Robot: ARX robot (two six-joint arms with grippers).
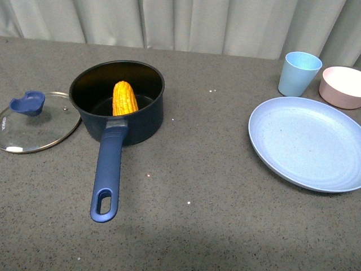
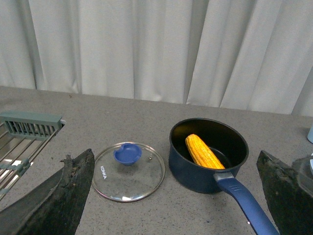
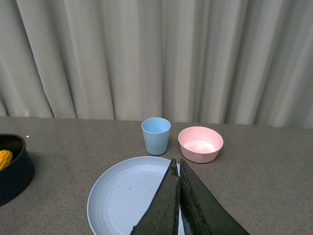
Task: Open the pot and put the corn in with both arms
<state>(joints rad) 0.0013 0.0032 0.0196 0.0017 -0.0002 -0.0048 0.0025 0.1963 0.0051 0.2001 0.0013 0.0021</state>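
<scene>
Leaning inside the uncovered dark navy saucepan (image 1: 118,101), the yellow corn cob (image 1: 124,98) rests; its glass lid (image 1: 35,123) lies beside it. Left gripper (image 2: 171,196) spread wide, right gripper (image 3: 179,205) pressed together, empty.

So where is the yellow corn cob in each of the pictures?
Front view: the yellow corn cob leans inside the dark navy saucepan, left of centre.
Left wrist view: the cob lies in the same pan, right of centre, beside the glass lid.
Right wrist view: only a yellow tip shows at the left edge, inside the pan.
Shared landmark: the saucepan.
</scene>
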